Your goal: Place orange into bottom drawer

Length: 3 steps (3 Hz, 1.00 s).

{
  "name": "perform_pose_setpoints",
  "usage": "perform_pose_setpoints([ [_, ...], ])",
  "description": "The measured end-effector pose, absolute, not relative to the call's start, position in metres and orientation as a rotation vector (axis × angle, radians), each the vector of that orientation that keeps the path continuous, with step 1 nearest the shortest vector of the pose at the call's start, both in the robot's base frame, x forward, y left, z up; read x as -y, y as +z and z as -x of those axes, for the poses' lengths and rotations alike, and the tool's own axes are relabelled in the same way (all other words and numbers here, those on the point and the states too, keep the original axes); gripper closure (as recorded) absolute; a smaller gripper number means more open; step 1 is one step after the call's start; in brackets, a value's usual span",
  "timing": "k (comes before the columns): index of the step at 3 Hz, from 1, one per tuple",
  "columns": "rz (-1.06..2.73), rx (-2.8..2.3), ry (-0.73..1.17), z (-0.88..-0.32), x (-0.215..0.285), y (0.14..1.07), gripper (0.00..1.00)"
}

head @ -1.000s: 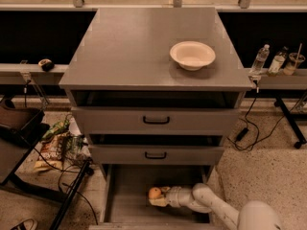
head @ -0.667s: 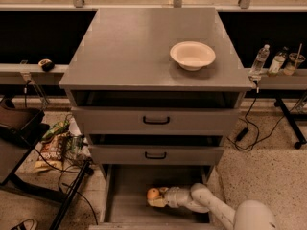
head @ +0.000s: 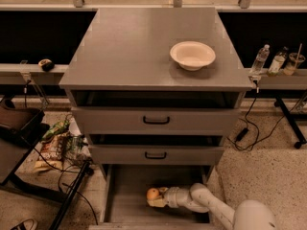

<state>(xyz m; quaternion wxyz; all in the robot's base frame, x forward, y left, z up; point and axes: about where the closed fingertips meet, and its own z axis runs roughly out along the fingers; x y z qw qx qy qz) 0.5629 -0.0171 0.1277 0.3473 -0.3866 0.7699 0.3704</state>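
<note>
Little had changed over the last second. The arm (head: 211,207) had edged slightly toward the left and the orange had gone with it, so the carry looked finished and the release seemed under way.

The desk (head: 129,56) stood square to the camera. Its two upper drawers (head: 156,121) sat slightly out below its front edge. The bottom drawer (head: 127,195) was pulled well out beneath them, with its grey floor bare on the left side.

The arm reached in from the right, low under the front edge, and lay across the right half of that drawer. A white bowl (head: 192,55) sat near the desk's right edge, well apart from the work.

The gripper (head: 155,198) was inside the bottom drawer near its middle, and appeared to be opening around the orange (head: 152,193). The fruit was low over the floor, though I could not tell whether it touched.

Nothing inside the drawer blocked a drop. The middle drawer front hung just above the arm, so a straight lift out looked tight.

Bottles (head: 259,60) stood past the right edge, and bags (head: 55,145) and cables lay on the floor off the left corner, none of them in the way.
</note>
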Motion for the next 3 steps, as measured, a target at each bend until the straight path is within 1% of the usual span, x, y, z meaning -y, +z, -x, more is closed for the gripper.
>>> perform_pose_setpoints([
  [2,1.003,-1.997,0.961,-0.5629,0.017,0.1277,0.14],
  [3,1.003,-1.997,0.961,-0.5629,0.0169,0.1277,0.0],
])
